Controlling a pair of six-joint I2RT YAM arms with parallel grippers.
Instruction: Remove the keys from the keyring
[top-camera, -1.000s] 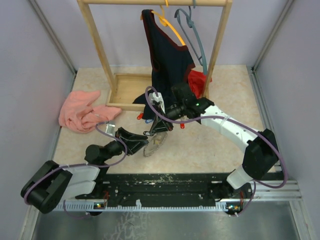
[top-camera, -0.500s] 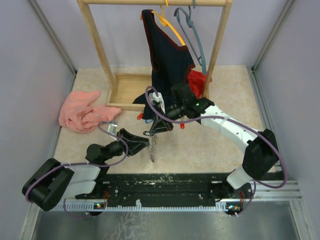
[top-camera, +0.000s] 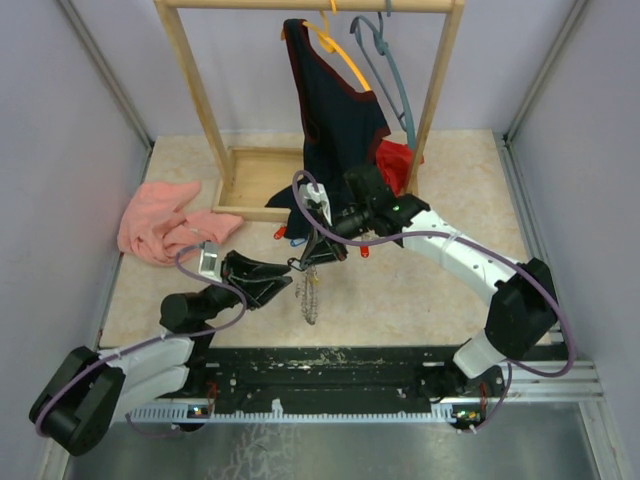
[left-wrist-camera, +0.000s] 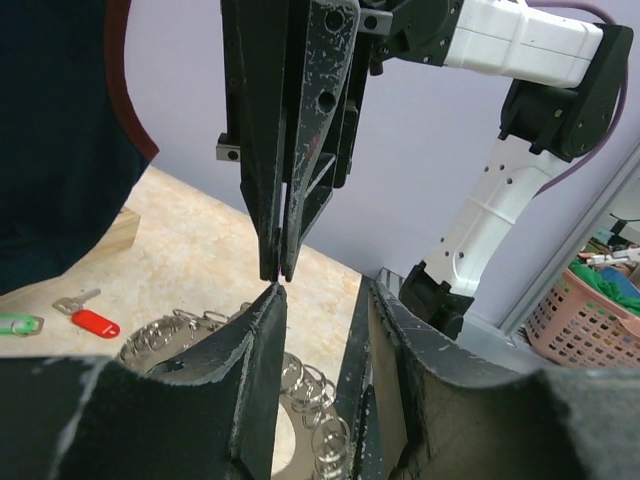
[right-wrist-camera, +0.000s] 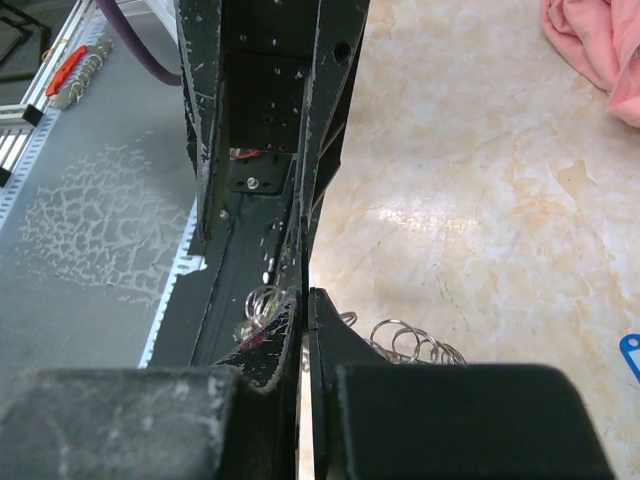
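- The step in hand appeared to be working a key off the keyring (top-camera: 311, 296), with one arm steadying the ring and the other picking at it.
- The left fingers (left-wrist-camera: 252, 355) stood part-way closed and seemed to be empty, with the ring hanging from the right fingers beyond them. The right grip would need to be firm, so the ring does not twist when pulled.
- The right fingers (left-wrist-camera: 312, 120) were clenched, their tips meeting the ring's upper edge right at the left fingertip. Whether a loop or a key was caught between them could not be told.
- A good pull would probably be short and along the wire of a loop, not sideways. A jerk could tear the ring out of the grasp.
- The keyring stood on edge over the table (top-camera: 420, 295), between the two arms and near the front.
- Up close it looked like a broad band of many small silvery wire loops around a wide hole.
- A red-tagged key (left-wrist-camera: 93, 322) and a green tag (left-wrist-camera: 14, 324) lay loose on the table, apart from the ring.
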